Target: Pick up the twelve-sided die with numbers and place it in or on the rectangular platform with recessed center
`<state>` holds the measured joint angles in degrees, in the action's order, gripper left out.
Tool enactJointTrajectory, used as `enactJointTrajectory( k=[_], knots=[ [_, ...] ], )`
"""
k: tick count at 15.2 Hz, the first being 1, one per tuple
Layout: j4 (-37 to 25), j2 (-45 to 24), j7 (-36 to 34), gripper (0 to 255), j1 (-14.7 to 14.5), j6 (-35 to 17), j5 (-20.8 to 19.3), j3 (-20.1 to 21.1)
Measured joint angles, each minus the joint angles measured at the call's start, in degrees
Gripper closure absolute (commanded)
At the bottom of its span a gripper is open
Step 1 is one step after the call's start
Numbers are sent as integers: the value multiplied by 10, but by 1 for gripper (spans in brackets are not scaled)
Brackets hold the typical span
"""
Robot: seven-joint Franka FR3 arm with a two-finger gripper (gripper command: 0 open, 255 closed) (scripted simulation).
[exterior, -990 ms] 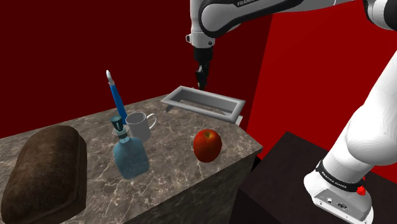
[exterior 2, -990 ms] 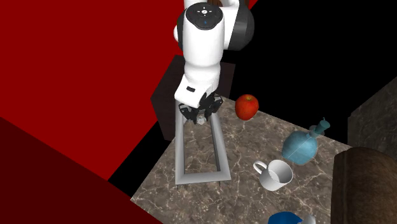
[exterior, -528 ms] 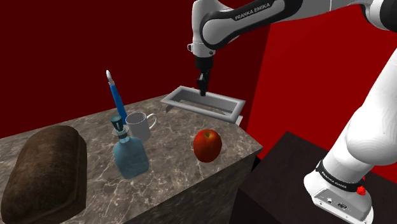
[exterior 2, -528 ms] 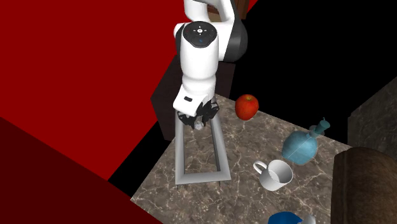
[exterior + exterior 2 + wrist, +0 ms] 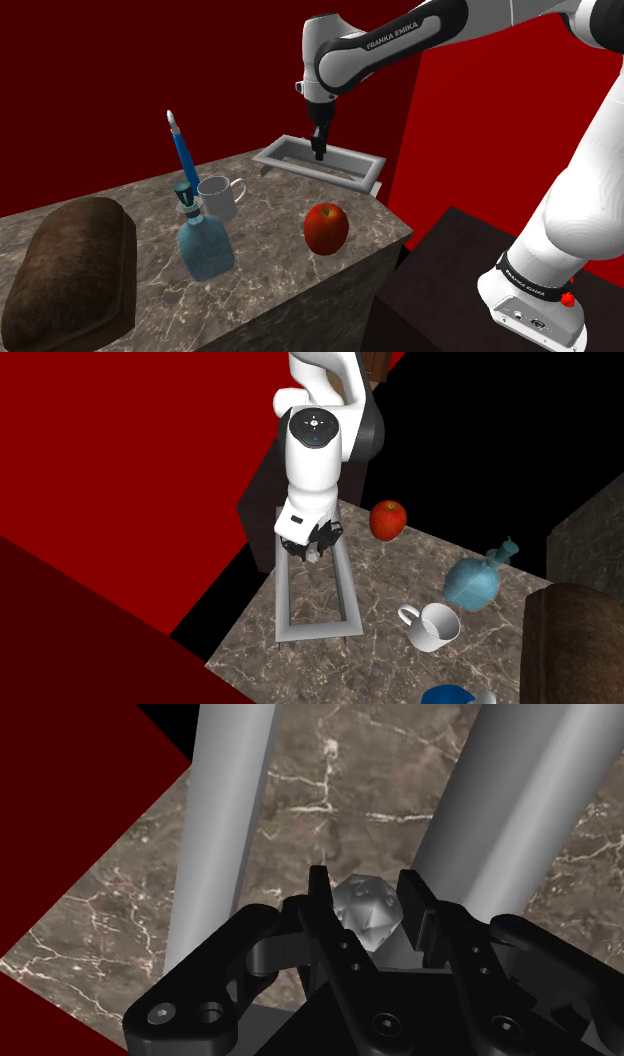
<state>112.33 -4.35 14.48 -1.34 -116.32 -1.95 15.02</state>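
change: your gripper (image 5: 366, 886) has come down closer over the tray (image 5: 225, 824) | grip: clamped on die (image 5: 368, 912) | die: between fingertips, no long axis, numbered faces toward wrist

Apple (image 5: 326, 228), mug (image 5: 220, 198), blue bottle (image 5: 205, 245) and loaf (image 5: 72, 270) sit on marble counter (image 5: 272, 203).

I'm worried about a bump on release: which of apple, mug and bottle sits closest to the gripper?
The red apple: it lies nearest the gripper, beside the tray's long side; the white mug and blue bottle stand farther along the counter.
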Motion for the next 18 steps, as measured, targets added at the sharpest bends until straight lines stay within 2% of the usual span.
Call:
enactJointTrajectory(
  k=[4,5,11,15,18],
  knots=[
    [1,0,0,255,0,-1,0,0],
    [1,0,0,0,0,-1,0,0],
    [0,0,0,0,0,-1,0,0],
    [-40,12,5,0,1,50,4,-1],
    [-51,16,4,0,0,66,5,0]
  ],
)
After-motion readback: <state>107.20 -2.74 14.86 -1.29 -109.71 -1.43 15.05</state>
